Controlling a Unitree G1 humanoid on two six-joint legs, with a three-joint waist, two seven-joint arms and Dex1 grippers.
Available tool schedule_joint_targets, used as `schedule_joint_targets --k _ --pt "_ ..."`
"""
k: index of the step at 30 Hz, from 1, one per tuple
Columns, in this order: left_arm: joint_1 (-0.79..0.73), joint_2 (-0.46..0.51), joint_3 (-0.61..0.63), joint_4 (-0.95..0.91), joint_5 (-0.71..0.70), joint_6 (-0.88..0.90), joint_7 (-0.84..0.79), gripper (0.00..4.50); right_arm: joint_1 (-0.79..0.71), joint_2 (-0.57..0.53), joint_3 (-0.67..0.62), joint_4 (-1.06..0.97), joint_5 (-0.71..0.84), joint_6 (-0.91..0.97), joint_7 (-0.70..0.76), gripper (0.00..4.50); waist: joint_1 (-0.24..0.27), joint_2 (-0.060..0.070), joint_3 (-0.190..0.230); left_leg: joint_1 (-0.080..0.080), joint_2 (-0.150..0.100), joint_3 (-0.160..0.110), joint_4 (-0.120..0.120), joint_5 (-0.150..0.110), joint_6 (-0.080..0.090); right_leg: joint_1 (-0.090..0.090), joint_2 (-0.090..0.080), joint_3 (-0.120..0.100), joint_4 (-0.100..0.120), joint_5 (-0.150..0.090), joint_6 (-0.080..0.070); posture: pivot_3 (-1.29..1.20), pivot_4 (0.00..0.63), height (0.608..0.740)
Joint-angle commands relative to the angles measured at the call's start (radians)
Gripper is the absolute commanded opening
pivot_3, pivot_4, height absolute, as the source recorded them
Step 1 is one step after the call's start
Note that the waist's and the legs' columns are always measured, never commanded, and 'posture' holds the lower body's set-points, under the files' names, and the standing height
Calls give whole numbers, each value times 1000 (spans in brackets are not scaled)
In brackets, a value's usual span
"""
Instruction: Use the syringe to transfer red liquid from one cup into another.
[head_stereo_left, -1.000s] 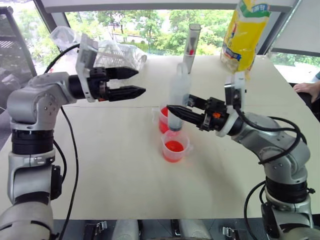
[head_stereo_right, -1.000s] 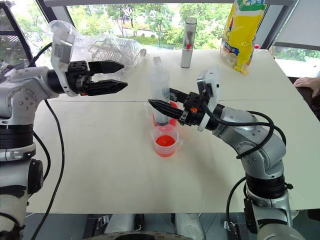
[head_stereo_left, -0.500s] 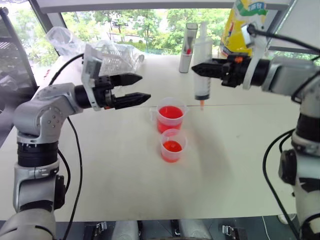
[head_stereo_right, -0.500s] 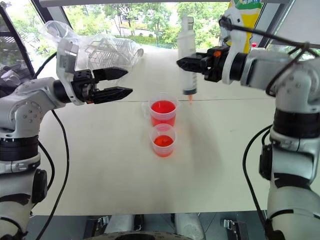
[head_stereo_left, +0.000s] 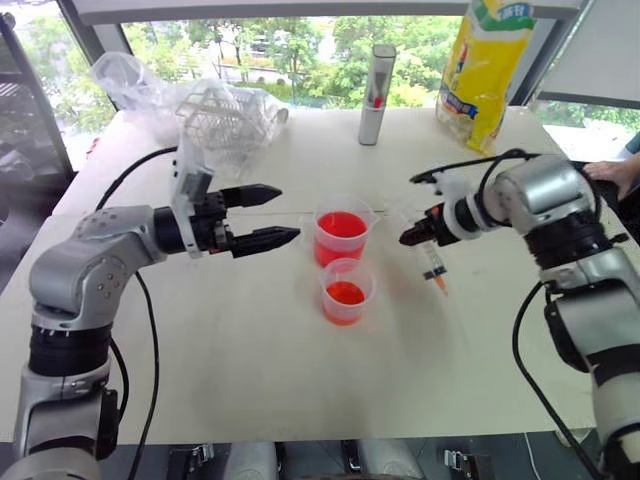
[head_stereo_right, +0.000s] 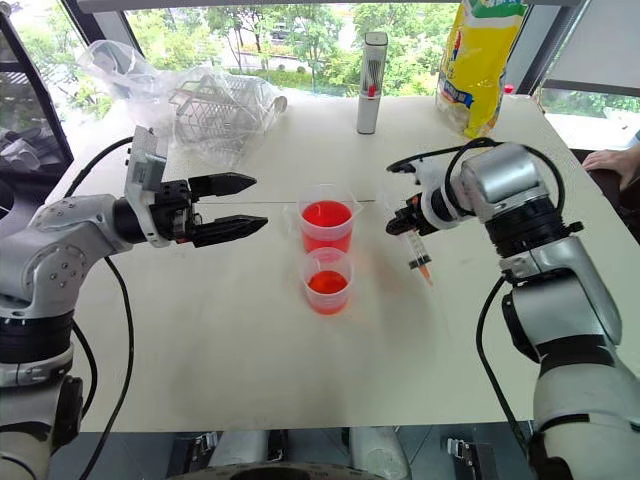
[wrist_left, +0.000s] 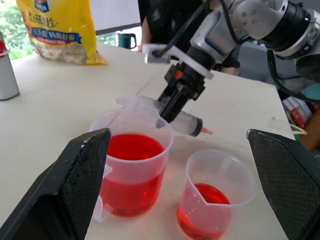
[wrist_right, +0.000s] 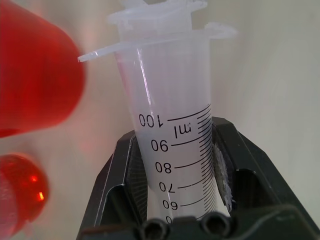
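- Your right gripper (head_stereo_right: 405, 222) is clamping the syringe (head_stereo_right: 417, 254) around its barrel, low over the table (head_stereo_right: 230, 340) and just to the right of the two cups, with the reddish tip slanting down and away from them.
- Your right wrist view is giving you what the head views cannot: the clear smooth barrel (wrist_right: 172, 145) sitting between the two black fingers (wrist_right: 240, 175), with printed black millilitre marks running up to the flat flange.
- Your left wrist view is showing the syringe from the far side, lying nearly level behind the cups, its orange tip poking out past the right gripper.
- Your left gripper (head_stereo_left: 278, 214) is hanging spread wide and holding nothing, pointing level toward the larger cup (head_stereo_left: 342, 236) from its left, apart from it.
- The larger cup is a wide, clear plastic beaker with a small pour lip, and red liquid (wrist_left: 131, 172) is filling well over half of it.
- The smaller cup (head_stereo_left: 347, 290) is standing just in front of it, narrower, also clear, with a shallow layer of red at the bottom.
- Further back you are seeing a yellow bag (head_stereo_left: 487, 70), an upright grey-white tube (head_stereo_left: 375, 80) and crumpled clear plastic (head_stereo_left: 215, 110).
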Motion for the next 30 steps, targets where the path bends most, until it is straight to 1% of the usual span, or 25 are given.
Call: schedule_joint_targets --k 1,5,6,7,10,11,14,16,20,22,26,28,30 --pt "4 20 32 -43 -22 -9 12 4483 -10 14 1 15 -36 23 19 1408 0 0 0 0 0 0 0 0 0 0 0 0 0 0 0 0 150 740" --pt "17 30 28 -55 -23 -13 22 4483 0 49 -1 49 -76 9 19 1408 -1 0 0 1 0 0 0 0 0 1 0 0 0 0 0 0 150 740" --pt "20 32 27 -57 -24 -14 23 4500 -1 53 -5 54 -84 7 20 2402 -1 0 0 1 0 0 0 0 0 1 0 0 0 0 0 0 150 740" --pt "23 33 27 -59 -25 -15 23 4500 -2 57 -9 58 -92 5 21 2715 -1 0 0 1 0 0 0 0 0 1 0 0 0 0 0 0 150 740" --pt "29 37 30 -68 -33 -12 25 4500 -1 58 -21 59 -106 2 30 4202 -1 0 0 1 0 0 0 0 0 1 0 0 0 0 0 0 150 740" --pt "31 38 30 -72 -37 -10 27 4500 1 56 -25 52 -108 1 34 4435 0 0 0 1 0 0 0 0 0 1 0 0 0 0 0 0 150 740" --pt "31 37 43 -87 -68 7 39 4500 14 16 -42 -36 -102 16 49 4435 0 0 0 1 0 0 0 0 0 1 0 0 0 0 0 0 150 740" --pt "35 42 49 -94 -83 13 46 4500 28 -33 -47 -127 -99 -3 69 4435 2 0 0 0 0 0 0 0 0 1 0 0 0 0 0 0 150 740" --pt "55 61 76 -106 -110 25 59 4500 65 -186 -91 -355 -73 -75 156 4435 3 1 0 0 0 -1 -1 0 0 0 0 -1 -1 0 0 0 150 740" --pt "65 69 93 -112 -127 34 69 4500 98 -264 -121 -469 -60 -150 219 4435 2 1 0 0 0 -1 -1 0 0 1 0 -1 -2 0 0 0 150 740" --pt "94 96 120 -132 -155 54 85 4500 216 -379 -273 -690 32 -292 371 4435 -1 0 0 1 0 -1 -1 0 0 2 0 -1 -3 0 0 0 150 740" --pt "107 109 132 -141 -167 60 89 4500 276 -412 -332 -758 61 -339 414 4435 -1 0 0 2 0 -1 -2 0 0 3 0 -1 -3 0 0 0 150 740" --pt "118 121 142 -149 -175 65 101 4500 355 -425 -418 -823 95 -403 449 4435 0 0 0 3 0 -1 -2 0 0 4 0 -1 -3 0 0 0 150 740"
